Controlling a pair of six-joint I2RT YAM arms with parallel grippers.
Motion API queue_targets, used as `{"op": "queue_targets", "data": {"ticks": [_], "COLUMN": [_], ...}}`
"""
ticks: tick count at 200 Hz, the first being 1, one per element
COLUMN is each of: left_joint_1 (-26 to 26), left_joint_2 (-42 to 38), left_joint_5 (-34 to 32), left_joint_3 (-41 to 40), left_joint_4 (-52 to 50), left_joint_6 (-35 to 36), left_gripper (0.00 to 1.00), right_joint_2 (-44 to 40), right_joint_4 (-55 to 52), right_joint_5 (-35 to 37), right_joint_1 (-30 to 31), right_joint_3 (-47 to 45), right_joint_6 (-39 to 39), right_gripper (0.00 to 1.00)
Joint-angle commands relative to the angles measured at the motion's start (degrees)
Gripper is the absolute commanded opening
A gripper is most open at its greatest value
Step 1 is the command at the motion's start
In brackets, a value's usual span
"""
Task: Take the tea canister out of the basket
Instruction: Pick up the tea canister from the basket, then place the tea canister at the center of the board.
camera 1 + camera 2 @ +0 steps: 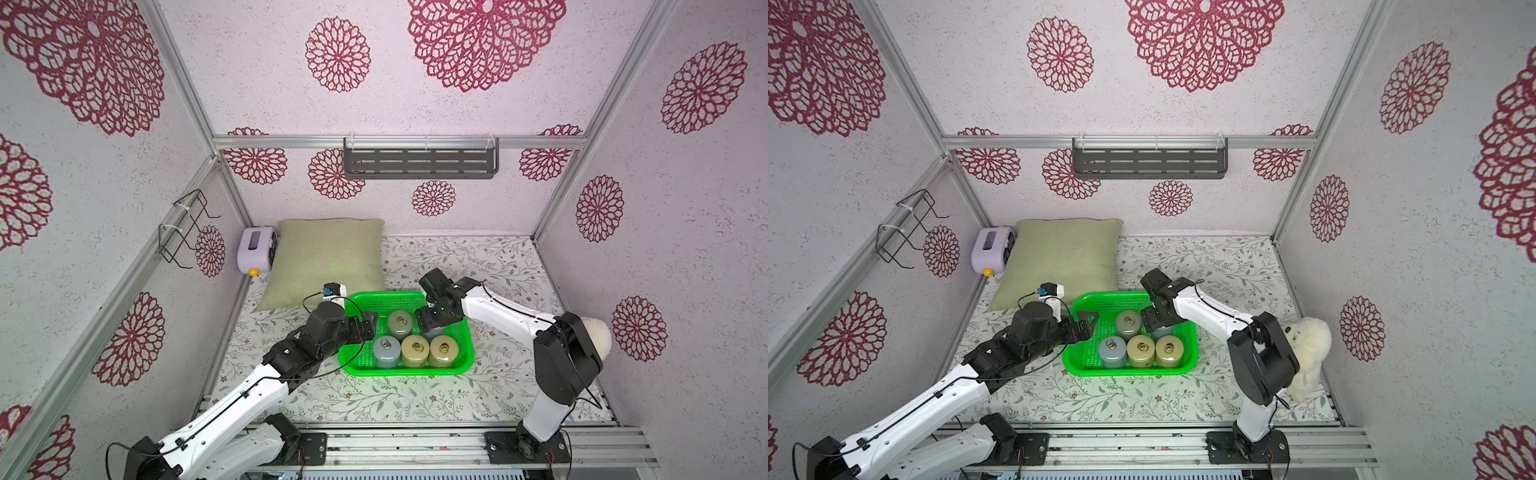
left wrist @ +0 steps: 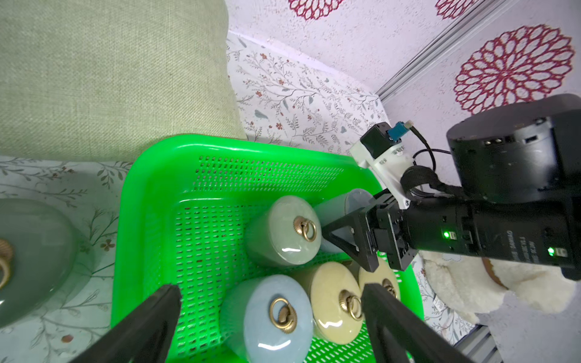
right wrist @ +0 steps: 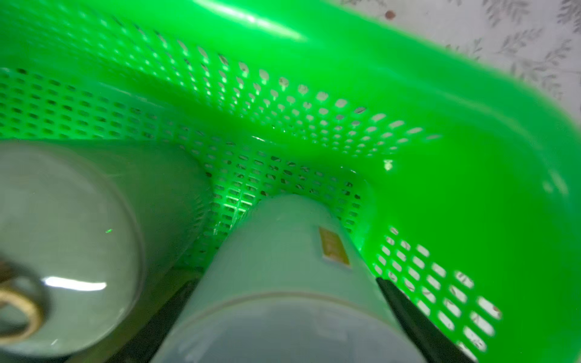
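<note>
We see the tea canister point(image 3: 283, 251) standing upright in the basket point(image 1: 409, 370), the right gripper point(image 3: 283, 295) clamped round it. Our left gripper point(image 2: 270, 288) hangs open.

Both arms wear glossy white shells on their long links, the left arm point(image 1: 232, 401) and the right arm point(image 1: 498, 309) alike, joined by chunky black cylindrical joint housings. Thin black cables point(image 1: 224, 409) run along the white links, pinned by small black clips. Each base sits on a black plate point(image 1: 500, 451) fixed with screws. The left claw point(image 2: 270, 287) has matte black tapering fingers; the right claw point(image 1: 432, 330) shows a black open-triangle finger point(image 2: 364, 242). A white bracket carries a small black camera point(image 2: 379, 141) with a blue connector. Two green lights point(image 2: 445, 234) glow beside white lettering point(image 2: 511, 243).
</note>
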Motion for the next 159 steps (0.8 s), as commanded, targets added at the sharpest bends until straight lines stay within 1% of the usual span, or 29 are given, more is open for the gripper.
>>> {"op": "queue_targets", "data": {"ticks": [1,26,46,93,117,137,159], "left_joint_1": [-1.14,-1.38,-1.42,-1.95,-2.04,-2.17,-2.3], "left_joint_2": [-0.3,0.14,0.4,-2.07,-2.66,-2.88,-3.19], "left_joint_5": [0.99,1.59,2.91,2.51,2.33,2.48,2.05], "left_joint_3": [-0.75,-2.05,-2.16,-2.71,-3.06,-2.86,-2.95], "left_joint_4": [4.23,5.32,4.67,4.04,3.91,3.7,3.4], "left_joint_6": [0.63,1.62,2.34,2.66,2.61,2.52,2.66], "left_gripper": [0.97,0.97,0.97,0.97,0.97,0.97,0.97], "right_joint_2": [-7.05,-10.2,-13.53,-18.89,-19.69,-19.68,-19.12], "right_joint_4": [-1.8,-3.88,-4.08,-3.97,-4.16,-2.95,-0.17], "right_joint_5": [1.88,3.64,5.44,3.8,2.41,3.81,2.75], "right_joint_1": [-0.95,-3.27,-5.89,-17.55,-22.52,-24.43,-24.9], "right_joint_3": [4.26,6.27,5.5,0.12,-2.57,-5.39,-9.3], "right_joint_6": [1.44,1.85,2.49,1.98,1.24,1.14,2.04], "right_gripper": [0.69,0.69,0.7,0.7,0.7,0.7,0.7]}}
